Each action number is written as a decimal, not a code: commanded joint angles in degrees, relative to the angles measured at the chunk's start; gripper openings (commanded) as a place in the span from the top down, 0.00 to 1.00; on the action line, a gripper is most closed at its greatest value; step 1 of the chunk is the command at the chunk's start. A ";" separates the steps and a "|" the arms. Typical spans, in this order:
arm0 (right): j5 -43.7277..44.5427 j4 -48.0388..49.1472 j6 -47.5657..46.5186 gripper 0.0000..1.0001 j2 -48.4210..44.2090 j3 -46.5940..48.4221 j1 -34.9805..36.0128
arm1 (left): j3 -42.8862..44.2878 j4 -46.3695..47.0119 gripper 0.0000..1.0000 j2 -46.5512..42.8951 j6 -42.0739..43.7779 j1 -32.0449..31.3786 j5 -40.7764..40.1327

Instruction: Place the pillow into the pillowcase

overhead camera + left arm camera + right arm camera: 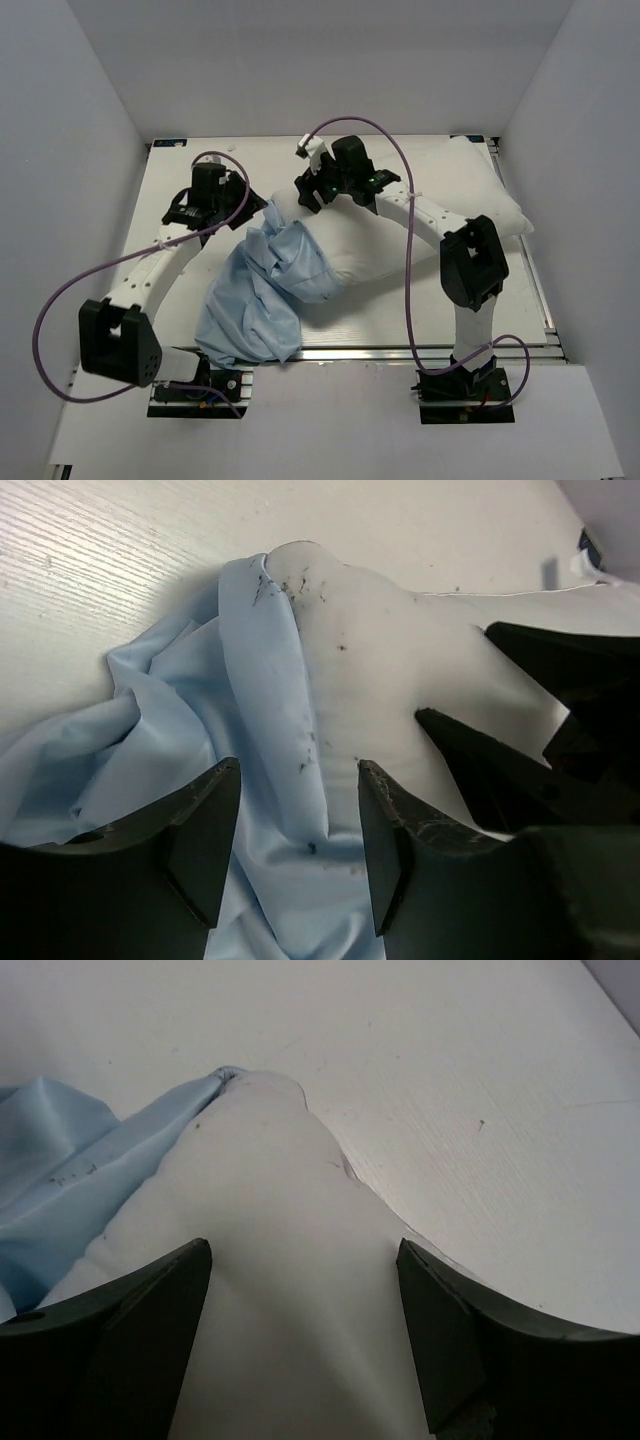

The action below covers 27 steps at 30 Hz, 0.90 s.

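Table (400, 320): white, with both arms bolted at its near edge.

Pillow (370, 250): lies across the middle and right of the table. Its right end reaches the table's right side. The left end sits partly inside the mouth of the pillowcase (255, 300), while the far-left corner is bare white with the blue hem lapped along it.

Pillowcase: bunched and wrinkled at the left. It covers the near-left part of the pillow and trails to the near edge of the table. Dark specks show along the hem in the left wrist view.

Right end effector (305, 1290): over the pillow's far-left corner. Its jaws are spread wide, astride the white ridge, and hold nothing.

Left end effector (295, 810): just left of the right one, above the hem line. Its jaws are parted, with blue cloth and white pillow showing between the fingers (205, 840). No grip is visible.
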 commanded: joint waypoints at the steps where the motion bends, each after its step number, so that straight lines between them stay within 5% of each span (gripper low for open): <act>1: 0.11 -2.12 -4.02 0.22 1.21 2.22 -0.21 | 3.32 4.39 0.40 5.74 2.33 0.37 4.44; 4: -1.29 -2.46 -4.73 0.46 1.31 0.91 -0.21 | 6.48 6.67 0.41 12.59 2.51 0.37 8.57; 9: -2.79 -2.73 -3.94 0.73 0.34 -0.41 -0.21 | 12.46 4.93 0.44 22.87 3.73 0.37 10.25; 14: -3.67 -2.03 -2.88 0.85 -1.50 -1.99 -0.30 | 16.16 2.20 0.55 27.55 4.97 0.37 9.63; 18: -4.55 -1.85 -2.35 0.95 -3.52 -2.79 -0.47 | 15.64 2.11 0.89 27.47 4.97 0.37 8.93; 20: -4.99 -1.94 -2.18 1.00 -4.84 -3.75 -0.56 | 15.72 2.73 0.96 25.80 4.97 0.46 8.23; 27: -9.47 -2.12 -1.74 1.00 -9.93 -8.31 -0.56 | 20.38 2.64 1.00 20.71 5.58 0.29 11.47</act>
